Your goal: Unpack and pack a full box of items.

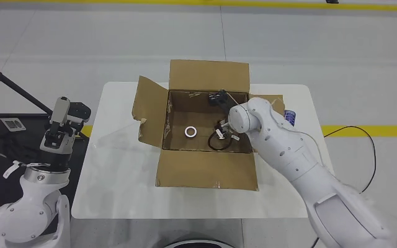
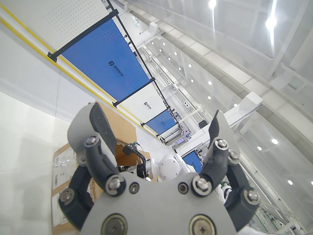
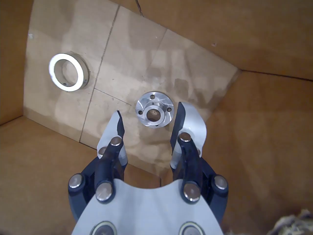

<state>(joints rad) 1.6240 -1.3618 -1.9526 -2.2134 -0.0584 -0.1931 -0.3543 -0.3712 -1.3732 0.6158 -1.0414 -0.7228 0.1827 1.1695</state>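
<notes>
Box (image 1: 205, 170) open on table (image 1: 124, 186), flaps spread out. Right gripper (image 3: 149, 108) down inside box, toward 3 o'clock side of floor, fingers apart, nothing held. Flange (image 3: 154, 112) lies flat on floor below, between fingertips, gap on each side. Ring (image 1: 191, 131) flat on floor toward 9 o'clock side, well apart from flange. Left gripper (image 2: 156, 110) off table at 9 o'clock, pointing upward, fingers wide apart, empty.
</notes>
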